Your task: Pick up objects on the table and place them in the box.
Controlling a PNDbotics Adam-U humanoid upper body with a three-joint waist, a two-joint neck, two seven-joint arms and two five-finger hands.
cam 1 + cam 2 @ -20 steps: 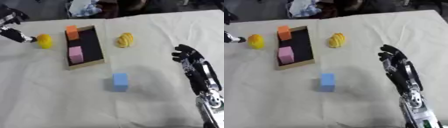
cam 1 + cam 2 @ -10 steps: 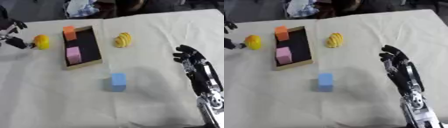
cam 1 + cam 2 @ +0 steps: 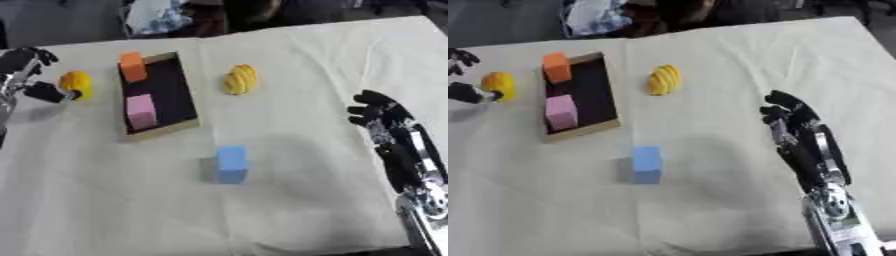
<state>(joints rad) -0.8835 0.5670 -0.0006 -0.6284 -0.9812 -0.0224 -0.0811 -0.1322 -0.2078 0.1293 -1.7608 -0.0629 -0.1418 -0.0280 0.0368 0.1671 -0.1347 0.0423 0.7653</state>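
A dark box [image 3: 164,129] with a wooden rim lies left of centre; an orange block [image 3: 132,66] sits at its far end and a pink block [image 3: 140,111] at its near end. Left of the box is a yellow round object [image 3: 75,83]. My left hand [image 3: 24,74] is open at the left edge, with its thumb tip against that object and its fingers spread above it. A yellow ribbed object [image 3: 240,79] lies right of the box. Nearer me stands a blue block [image 3: 231,163]. My right hand [image 3: 386,121] hovers open at the right, fingers pointing away, apart from everything.
A cream cloth [image 3: 297,200] covers the table. A white and blue bundle [image 3: 157,17] lies at the far edge, with dark shapes behind it. Bare cloth stretches between the blue block and my right hand.
The whole picture has shifted slightly, so the camera moved. My left hand stays beside the yellow round object, but lower than before. My right hand has barely moved.
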